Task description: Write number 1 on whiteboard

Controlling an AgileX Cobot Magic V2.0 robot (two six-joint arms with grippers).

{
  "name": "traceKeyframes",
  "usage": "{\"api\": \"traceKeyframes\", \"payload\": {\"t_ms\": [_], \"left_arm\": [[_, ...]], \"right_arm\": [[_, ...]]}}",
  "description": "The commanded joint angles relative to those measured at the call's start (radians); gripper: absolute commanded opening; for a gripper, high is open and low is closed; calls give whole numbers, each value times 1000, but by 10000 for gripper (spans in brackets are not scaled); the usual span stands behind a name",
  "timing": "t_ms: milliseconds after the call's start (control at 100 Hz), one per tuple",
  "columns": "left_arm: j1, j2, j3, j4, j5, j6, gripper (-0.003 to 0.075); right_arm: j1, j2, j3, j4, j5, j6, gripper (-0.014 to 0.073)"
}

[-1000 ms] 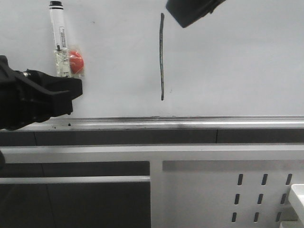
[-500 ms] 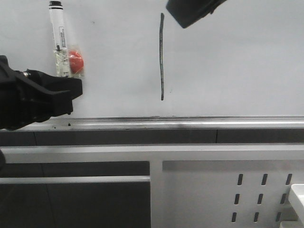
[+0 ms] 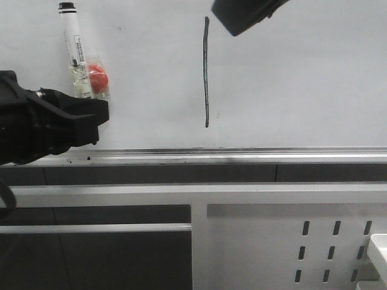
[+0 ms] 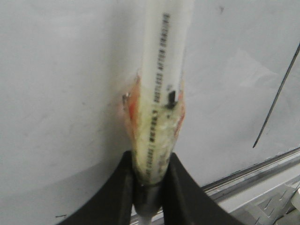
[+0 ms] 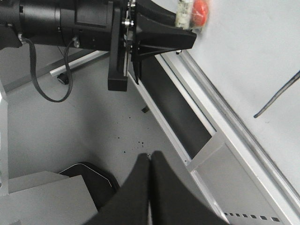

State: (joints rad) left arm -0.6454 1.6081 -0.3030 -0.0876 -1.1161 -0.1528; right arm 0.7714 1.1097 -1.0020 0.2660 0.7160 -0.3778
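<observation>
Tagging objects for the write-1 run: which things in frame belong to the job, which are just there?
Job:
- whiteboard
- number 1, stroke already drawn
- marker pen, clamped in the left gripper

Not part of it:
- red object taped beside the pen
- silver ledge
- perforated panel
- right gripper, shut, holding nothing

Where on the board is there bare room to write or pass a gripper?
The whiteboard is bare right of the number 1, below the right gripper, down to the silver ledge. A narrower bare strip lies between the stroke and the marker. It is crowded around the left gripper.
</observation>
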Motion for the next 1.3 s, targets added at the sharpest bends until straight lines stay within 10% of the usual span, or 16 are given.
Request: {"api": "traceKeyframes", "payload": {"t_ms": [0, 140, 400, 1120, 1290], "left_arm": [[2, -26, -40, -73, -246, -10, -19], [2, -26, -40, -68, -246, -10, 14], [2, -26, -40, -62, -246, -10, 315], [2, -250, 179, -29, -246, -10, 313], [2, -340, 254, -23, -246, 6, 134]], "right_arm": [[-6, -24, -24, 2, -47, 2, -69], [-6, -24, -24, 2, -47, 2, -69], [-6, -24, -24, 2, -44, 2, -69], [-6, -441, 287, -38, -346, 3, -69], [-6, -679, 502, -38, -467, 3, -69]]}}
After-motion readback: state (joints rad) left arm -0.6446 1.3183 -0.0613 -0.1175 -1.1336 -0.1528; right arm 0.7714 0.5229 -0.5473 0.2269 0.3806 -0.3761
